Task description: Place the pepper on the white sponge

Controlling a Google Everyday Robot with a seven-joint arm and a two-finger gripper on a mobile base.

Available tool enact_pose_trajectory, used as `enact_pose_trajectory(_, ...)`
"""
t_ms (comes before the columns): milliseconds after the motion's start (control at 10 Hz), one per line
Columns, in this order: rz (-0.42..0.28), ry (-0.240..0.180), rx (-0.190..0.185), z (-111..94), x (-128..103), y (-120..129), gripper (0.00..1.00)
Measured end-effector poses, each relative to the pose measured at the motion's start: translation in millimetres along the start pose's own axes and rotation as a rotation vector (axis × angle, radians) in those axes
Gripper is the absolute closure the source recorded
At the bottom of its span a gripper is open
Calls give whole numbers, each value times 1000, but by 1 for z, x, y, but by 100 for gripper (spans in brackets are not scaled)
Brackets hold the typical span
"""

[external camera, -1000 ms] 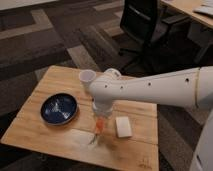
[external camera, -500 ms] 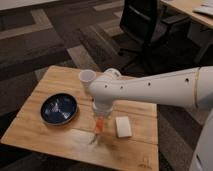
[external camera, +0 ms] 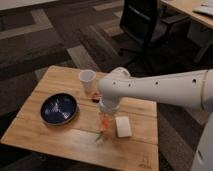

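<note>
The orange-red pepper [external camera: 103, 125] with a green stem tip hangs point-down just above the wooden table [external camera: 55, 140], right below my gripper [external camera: 104, 118]. The gripper comes down from the white arm [external camera: 150, 90] and sits over the pepper's top end. The white sponge [external camera: 123, 126] lies flat on the table just to the right of the pepper, apart from it.
A blue bowl [external camera: 58, 108] sits at the table's left. A white cup [external camera: 87, 80] stands at the back, with a small dark box with red marking [external camera: 95, 97] beside it. An office chair [external camera: 142, 25] and a desk [external camera: 192, 10] stand behind the table.
The arm and pepper have moved slightly right, toward the sponge; the pepper stays just left of the sponge.
</note>
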Motion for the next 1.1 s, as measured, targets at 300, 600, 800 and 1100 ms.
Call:
enact_pose_trajectory(300,1,0,1,0,0,-1,100)
enact_pose_trajectory(600,61,-9,-21,-2,-2,-20,100)
enact_pose_trajectory(800,64,-9,-20,-1,-2,-21,100)
enact_pose_trajectory(1100,64,-10,-22,-2,-3,-20,100)
